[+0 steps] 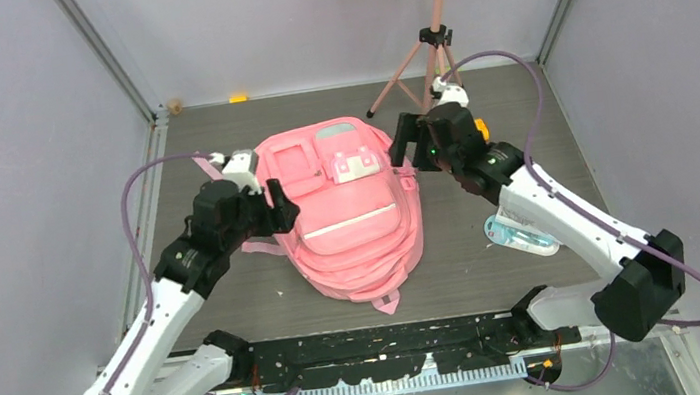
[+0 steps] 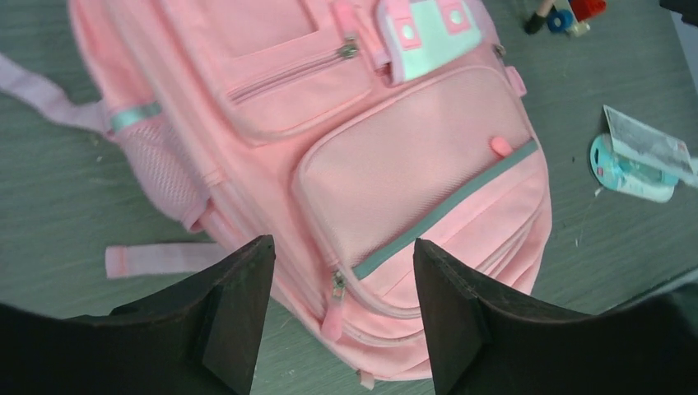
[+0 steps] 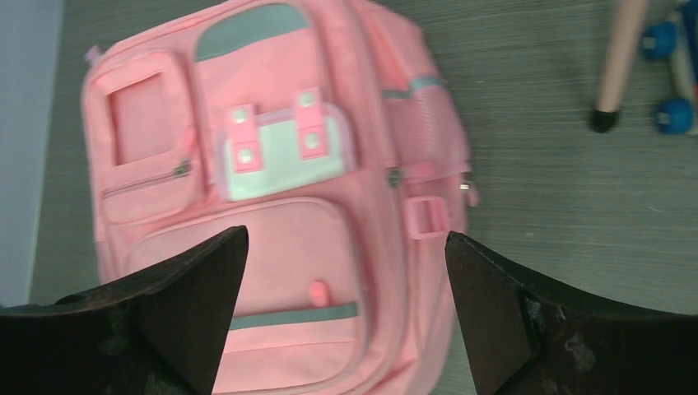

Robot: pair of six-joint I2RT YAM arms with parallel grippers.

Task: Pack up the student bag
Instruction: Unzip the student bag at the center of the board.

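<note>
The student bag (image 1: 348, 213) is a big soft pink backpack lying flat on the dark table, front pockets up, with a pale patch near its top. My left gripper (image 1: 283, 206) hangs at the bag's left side, jaws open and empty. In the left wrist view the bag (image 2: 411, 164) fills the frame, and a pink zip pull lies below the gap of the left gripper (image 2: 342, 247). My right gripper (image 1: 402, 147) hovers by the bag's upper right edge, wide open and holding nothing. The right wrist view looks down past the right gripper (image 3: 346, 239) onto the bag (image 3: 280, 197).
A light blue and white packet (image 1: 522, 235) lies on the table right of the bag, partly under my right arm; it also shows as the packet (image 2: 642, 160). A pink tripod (image 1: 428, 47) stands at the back right, its foot (image 3: 613, 74) near the bag. Grey walls enclose the table.
</note>
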